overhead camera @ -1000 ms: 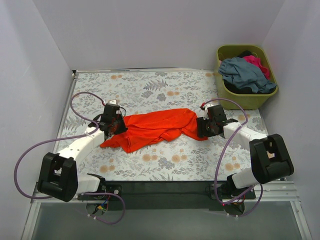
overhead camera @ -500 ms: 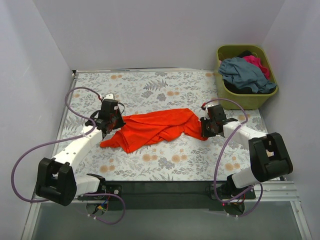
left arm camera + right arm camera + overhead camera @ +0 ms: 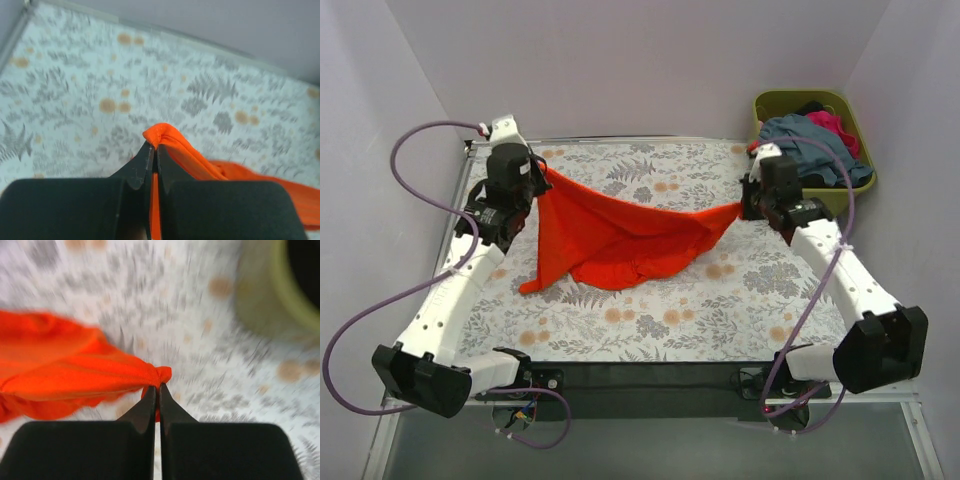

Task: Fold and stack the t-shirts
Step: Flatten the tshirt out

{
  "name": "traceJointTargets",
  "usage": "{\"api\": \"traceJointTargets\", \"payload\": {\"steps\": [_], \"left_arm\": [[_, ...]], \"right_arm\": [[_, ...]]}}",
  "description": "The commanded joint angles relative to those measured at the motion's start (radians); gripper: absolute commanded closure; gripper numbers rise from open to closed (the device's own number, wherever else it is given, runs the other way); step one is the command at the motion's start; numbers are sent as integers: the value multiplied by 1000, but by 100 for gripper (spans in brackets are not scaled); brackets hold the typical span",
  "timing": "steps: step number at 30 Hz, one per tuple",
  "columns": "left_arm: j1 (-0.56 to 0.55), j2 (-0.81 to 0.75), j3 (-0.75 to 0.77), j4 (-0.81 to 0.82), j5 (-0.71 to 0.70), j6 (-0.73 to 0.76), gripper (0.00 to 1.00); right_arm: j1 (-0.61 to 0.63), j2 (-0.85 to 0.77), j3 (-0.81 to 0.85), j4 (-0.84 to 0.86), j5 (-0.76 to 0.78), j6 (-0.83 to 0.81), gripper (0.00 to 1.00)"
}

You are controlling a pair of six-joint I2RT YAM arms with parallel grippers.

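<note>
Orange-red cloth now spans my two grippers. The orange-red t-shirt (image 3: pixel 620 240) lay crumpled on the floral tabletop (image 3: pixel 720 300) a second ago and has since been hoisted and stretched. The right gripper (image 3: pixel 156 390) has just closed, its jaws pinching a bunched knot of hem. The left gripper (image 3: pixel 152 150) clamps a folded edge that pokes out just past its tips. Between and below both jaws the soft matte fabric sags in a swag, its lowest folds touching the tabletop. I judge this is the spreading step before folding.
</note>
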Motion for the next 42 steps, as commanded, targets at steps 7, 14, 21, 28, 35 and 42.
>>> {"api": "traceJointTargets", "payload": {"steps": [7,14,21,28,35,42], "left_arm": [[1,-69,398,14,-82,157,100],[1,-310,424,-2,82,173,100],[1,-398,481,-43,171,159,100],[1,-286,483,-160,60,156,100],[1,-150,242,-57,-150,206,100],[102,132,12,173,-166,154,100]], "right_arm": [[-26,-169,469,-28,104,-110,99],[-23,-364,532,-20,56,-210,99],[-23,-493,592,-22,17,-299,99],[-23,-455,612,-31,0,-305,99],[-23,-286,567,-25,-57,-300,99],[-24,15,396,185,-77,-294,99]]}}
